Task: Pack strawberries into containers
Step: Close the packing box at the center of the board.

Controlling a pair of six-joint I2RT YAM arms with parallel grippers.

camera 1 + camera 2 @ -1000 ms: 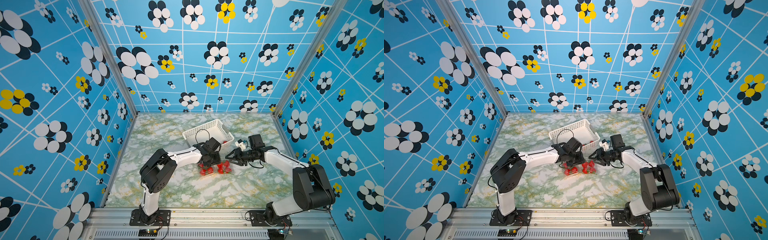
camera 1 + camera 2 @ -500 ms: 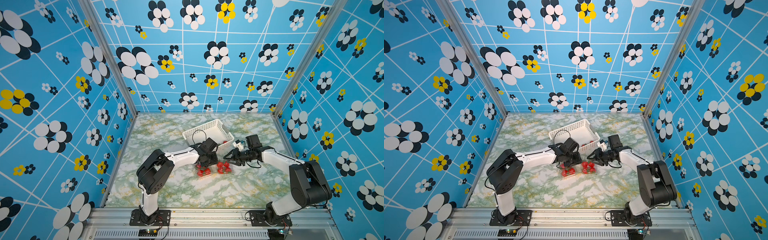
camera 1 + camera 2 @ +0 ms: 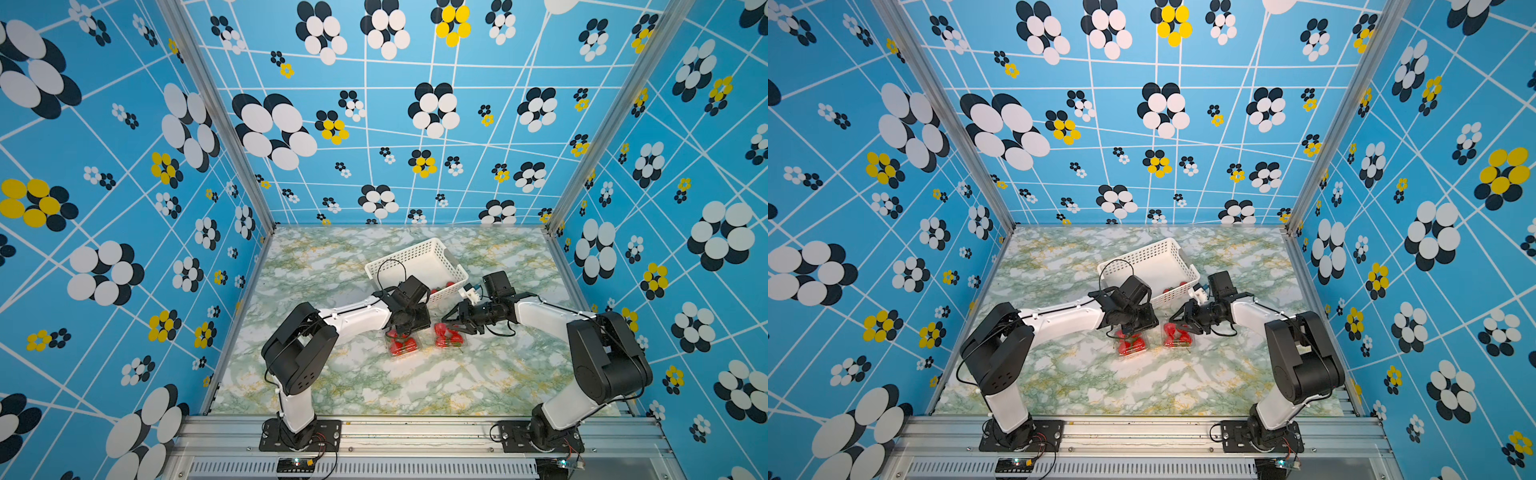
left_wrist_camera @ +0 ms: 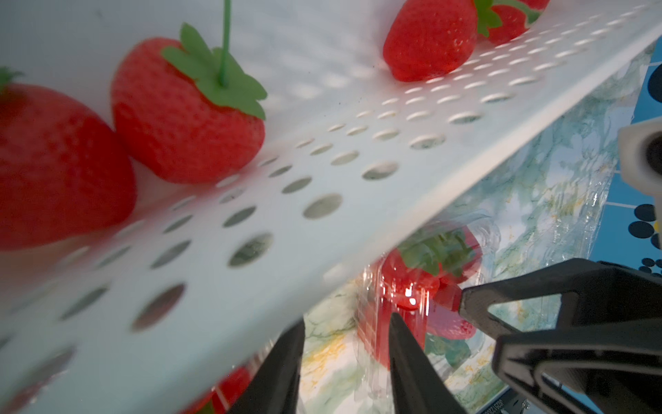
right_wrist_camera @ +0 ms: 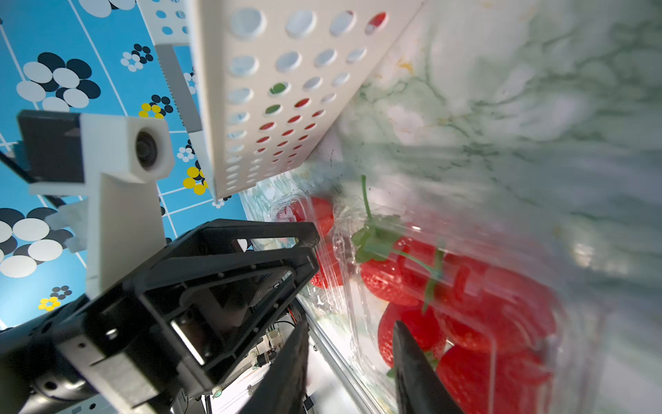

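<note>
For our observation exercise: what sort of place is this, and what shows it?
Probably a robotics lab test cell: two robot arms mounted on a metal rail, patterned blue walls boxing in a marble-print table, and strawberries in clear boxes beside a white basket.

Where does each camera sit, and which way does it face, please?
Top views: high in front, looking down at the table, basket, left arm, right arm.
Left wrist: behind the left gripper, facing basket strawberries and a container.
Right wrist: behind the right gripper, facing the nearest container.
Shared: both wrist views show basket and opposite gripper.
</note>
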